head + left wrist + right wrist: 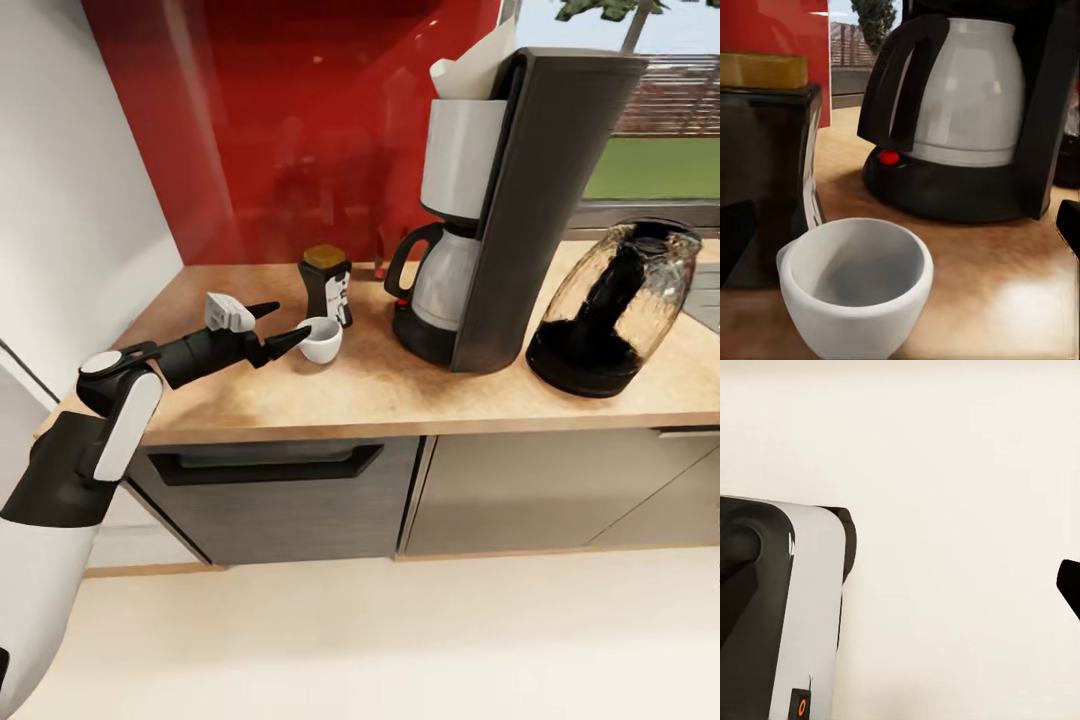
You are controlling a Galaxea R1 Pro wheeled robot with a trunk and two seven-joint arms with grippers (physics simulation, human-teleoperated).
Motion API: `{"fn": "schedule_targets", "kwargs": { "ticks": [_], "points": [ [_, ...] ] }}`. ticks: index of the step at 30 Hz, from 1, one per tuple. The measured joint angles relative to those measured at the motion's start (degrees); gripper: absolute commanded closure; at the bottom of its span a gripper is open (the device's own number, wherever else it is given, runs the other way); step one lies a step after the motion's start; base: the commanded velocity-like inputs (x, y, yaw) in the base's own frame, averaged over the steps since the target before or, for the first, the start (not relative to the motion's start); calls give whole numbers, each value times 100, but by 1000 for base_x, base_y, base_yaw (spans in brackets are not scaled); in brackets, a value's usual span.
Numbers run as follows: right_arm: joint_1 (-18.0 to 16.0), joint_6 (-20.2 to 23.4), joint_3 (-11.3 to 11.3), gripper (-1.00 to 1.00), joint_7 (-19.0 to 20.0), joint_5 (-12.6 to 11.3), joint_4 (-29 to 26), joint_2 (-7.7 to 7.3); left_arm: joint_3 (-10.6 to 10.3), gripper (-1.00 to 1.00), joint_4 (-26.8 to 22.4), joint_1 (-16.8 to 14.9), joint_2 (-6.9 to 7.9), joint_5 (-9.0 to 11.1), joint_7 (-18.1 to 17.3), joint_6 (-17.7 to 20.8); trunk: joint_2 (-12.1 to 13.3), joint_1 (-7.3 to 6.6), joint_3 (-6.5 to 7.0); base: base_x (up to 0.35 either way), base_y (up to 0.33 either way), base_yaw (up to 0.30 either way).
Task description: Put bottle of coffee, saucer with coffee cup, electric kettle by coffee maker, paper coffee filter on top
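The coffee maker (520, 200) stands on the kitchen countertop (400, 400), with the paper coffee filter (478, 62) on top of its white basket. The bottle of coffee (327, 284) is to its left, and the white coffee cup (321, 341) sits on the bare wood in front of that jar. My left gripper (288, 323) is open, its fingertips just left of the cup. In the left wrist view the cup (855, 289) is close ahead, with the jar (765, 165) and carafe (960, 97) behind. The electric kettle (612, 305) is right of the coffee maker. The saucer and kitchen shelf are out of view.
A red glossy backsplash (300, 130) runs behind the counter, and a white wall (70, 200) closes its left end. Grey cabinet fronts (290, 490) sit below. The right wrist view looks down on pale floor (945, 472), part of the robot's base (802, 607) and one fingertip (1069, 585).
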Motion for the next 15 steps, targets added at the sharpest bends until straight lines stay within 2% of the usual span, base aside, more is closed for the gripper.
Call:
{"fn": "schedule_targets", "kwargs": {
  "ticks": [2, 7, 8, 9, 11, 12, 15],
  "points": [
    [0, -1, 0, -100, 0, 0, 0, 0, 54, -100, -54, -1, 6, 19, -136, 4, 0, 0, 0, -29, 0, 0],
    [0, 0, 0, -100, 0, 3, 0, 0, 464, -100, -106, 0, 8, 46, -1038, 22, 0, -1, 0, -10, 0, 0],
    [0, 0, 0, -100, 0, 2, 0, 0, 555, -100, -103, -2, 7, 72, -1332, 26, 0, -1, 0, -2, 0, 0],
    [0, 0, 0, -100, 1, 6, 0, 0, 635, -100, -98, 0, 6, 224, -1718, 27, 0, -1, 0, -2, 0, 0],
    [0, 1, 0, -100, 1, 7, 0, 0, 667, -100, -96, 4, 5, 365, -2004, 24, 0, -1, 0, -1, 0, 0],
    [0, 1, 2, -100, 1, 10, 0, 0, 686, -100, -98, 22, 5, 470, -2336, 22, 0, -1, 0, 0, 0, 0],
    [0, 1, 1, -100, 1, 14, 0, 0, 702, -100, -95, 98, 2, 587, -3074, 18, 0, -1, 0, 0, 0, 0]
  ]
}}
